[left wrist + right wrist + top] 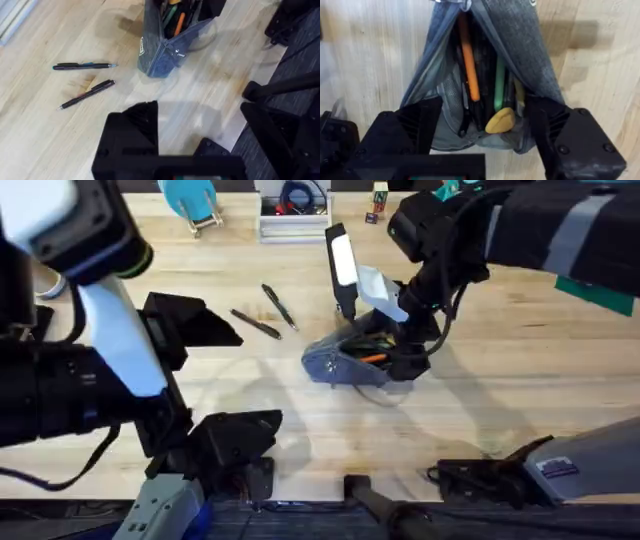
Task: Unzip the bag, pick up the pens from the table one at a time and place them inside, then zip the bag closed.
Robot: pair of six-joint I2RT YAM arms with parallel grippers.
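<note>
The grey-blue bag [335, 363] lies mid-table with its zipper open; an orange pen [469, 60], a green one and a yellow piece show inside the bag [520, 40]. Two dark pens [257, 324] [280, 307] lie on the table [500, 410] to the bag's left. In the left wrist view these pens [85, 65] [87, 93] rest beside the bag [160, 55]. My right gripper [405, 358] [485, 135] is down at the bag's right end, open, one finger on each side of the fabric. My left gripper [215, 380] [175, 145] hovers open, left of the bag and nearer than the pens, holding nothing.
A white holder [293, 220] with small items and a blue object [190, 195] stand along the far edge. Black stands [280, 90] and dark floor lie past the table's near edge. Bare wood stretches right of the bag.
</note>
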